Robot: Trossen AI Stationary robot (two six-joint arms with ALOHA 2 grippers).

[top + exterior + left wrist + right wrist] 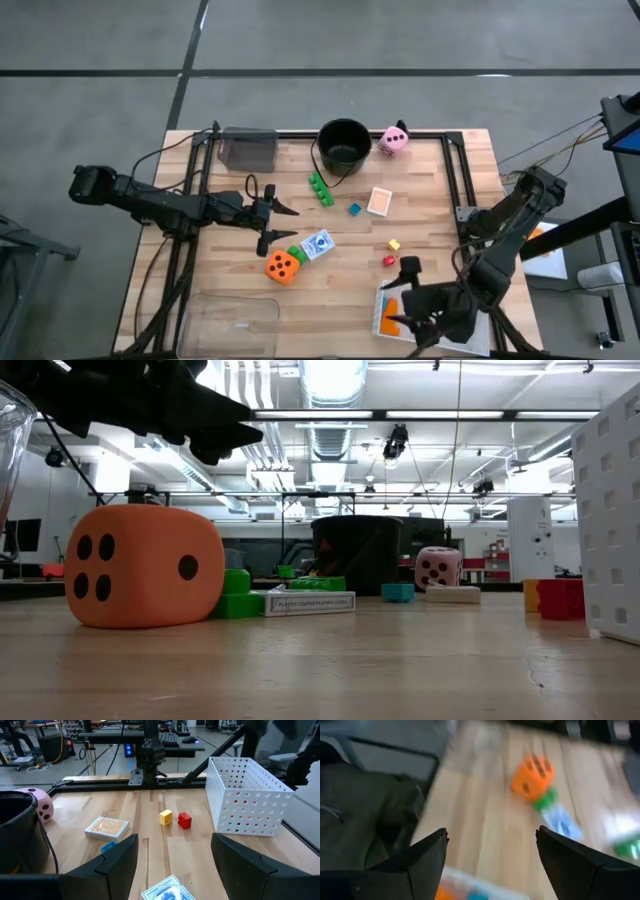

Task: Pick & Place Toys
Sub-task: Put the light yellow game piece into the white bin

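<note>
- The left gripper (282, 222), fingers spread and empty, hovers near the orange die (283, 266); descending, it may knock the green brick (296, 254) touching the die.
- The blue playing card (318, 244) lies flat and may slip the fingers.
- The right gripper (400, 322), spread and empty, hovers over the white tray (383, 296) and may strike its wall.

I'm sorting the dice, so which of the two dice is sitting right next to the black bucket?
The pink die, beside the black bucket at the table's far edge. The orange die lies well away, by a green brick.
</note>
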